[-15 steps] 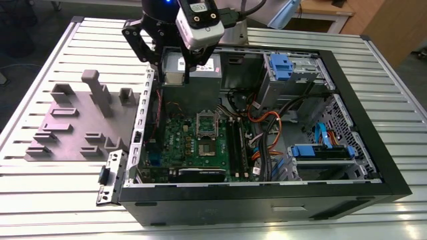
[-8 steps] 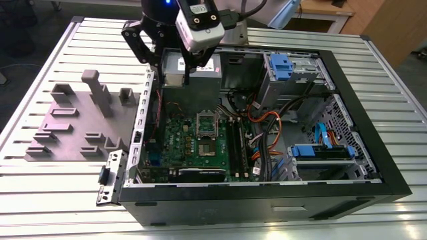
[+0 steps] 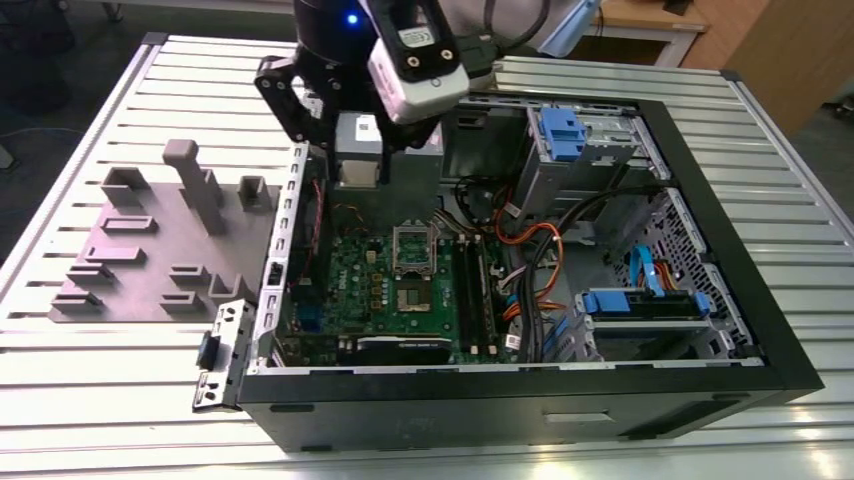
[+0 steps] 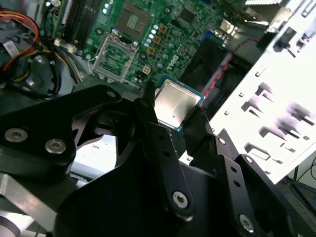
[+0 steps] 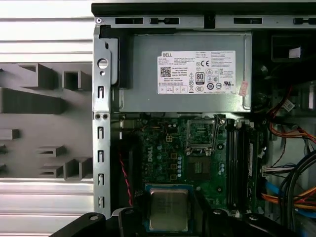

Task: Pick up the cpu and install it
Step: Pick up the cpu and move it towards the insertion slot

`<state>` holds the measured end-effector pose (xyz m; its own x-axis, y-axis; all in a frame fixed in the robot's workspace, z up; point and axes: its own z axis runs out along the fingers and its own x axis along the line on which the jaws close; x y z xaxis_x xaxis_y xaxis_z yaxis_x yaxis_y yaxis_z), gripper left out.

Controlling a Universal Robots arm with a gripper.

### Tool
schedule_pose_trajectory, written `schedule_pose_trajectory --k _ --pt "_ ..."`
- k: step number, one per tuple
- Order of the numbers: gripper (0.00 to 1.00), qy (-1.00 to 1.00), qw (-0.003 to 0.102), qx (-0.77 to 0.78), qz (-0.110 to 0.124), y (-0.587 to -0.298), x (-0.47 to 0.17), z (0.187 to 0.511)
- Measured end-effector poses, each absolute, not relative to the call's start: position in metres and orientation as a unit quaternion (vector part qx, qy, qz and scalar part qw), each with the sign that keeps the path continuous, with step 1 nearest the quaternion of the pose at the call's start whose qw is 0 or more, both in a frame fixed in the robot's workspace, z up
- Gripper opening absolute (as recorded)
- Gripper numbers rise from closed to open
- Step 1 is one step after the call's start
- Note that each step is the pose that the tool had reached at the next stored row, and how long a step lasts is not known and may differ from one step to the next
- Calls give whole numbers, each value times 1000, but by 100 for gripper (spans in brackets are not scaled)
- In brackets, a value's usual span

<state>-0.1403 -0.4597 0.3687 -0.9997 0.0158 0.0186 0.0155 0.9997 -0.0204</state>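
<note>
We see a ribbed aluminium worktop (image 3: 107,380) carrying an open black computer case (image 3: 534,415) with a green motherboard (image 3: 354,275). In the exterior view, the black gripper (image 4: 173,107) hangs at 11 o'clock from the silver socket frame (image 3: 412,246). Its fingers (image 4: 148,118) are clamped on the small square silver-topped cpu (image 4: 175,104), which is held above the board.

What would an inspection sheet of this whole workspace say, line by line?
Surface: slatted metal table carrying an open computer case.
Job's things: cpu held above the motherboard; socket empty, its frame raised.
Clutter: grey fixture plate beside the case.
Grippers: the one gripper shut on the cpu.
Cables: orange and black cables inside the case.
Surroundings: wooden furniture beyond the table.
</note>
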Motion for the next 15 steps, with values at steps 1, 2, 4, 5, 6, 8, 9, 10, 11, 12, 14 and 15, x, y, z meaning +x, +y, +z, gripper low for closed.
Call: schedule_pose_trajectory --k 1,2,4,5,6,8,9,10,11,12,14,15 --pt "47 -1000 9 -8 10 -460 -137 369" --pt "47 -1000 9 -8 10 -460 -134 368" --pt "47 -1000 9 -8 10 -460 -127 368" --pt "47 -1000 9 -8 10 -460 -124 368" --pt "47 -1000 9 -8 10 -460 -120 368" --pt "47 -1000 9 -8 10 -460 -114 368" --pt "47 -1000 9 -8 10 -460 -111 368" --pt "47 -1000 9 -8 10 -460 -109 368" --pt "47 -1000 9 -8 10 -460 -107 368" --pt "47 -1000 9 -8 10 -460 -104 367" --pt "47 -1000 9 -8 10 -460 -98 367" --pt "47 -1000 9 -8 10 -460 -95 367"
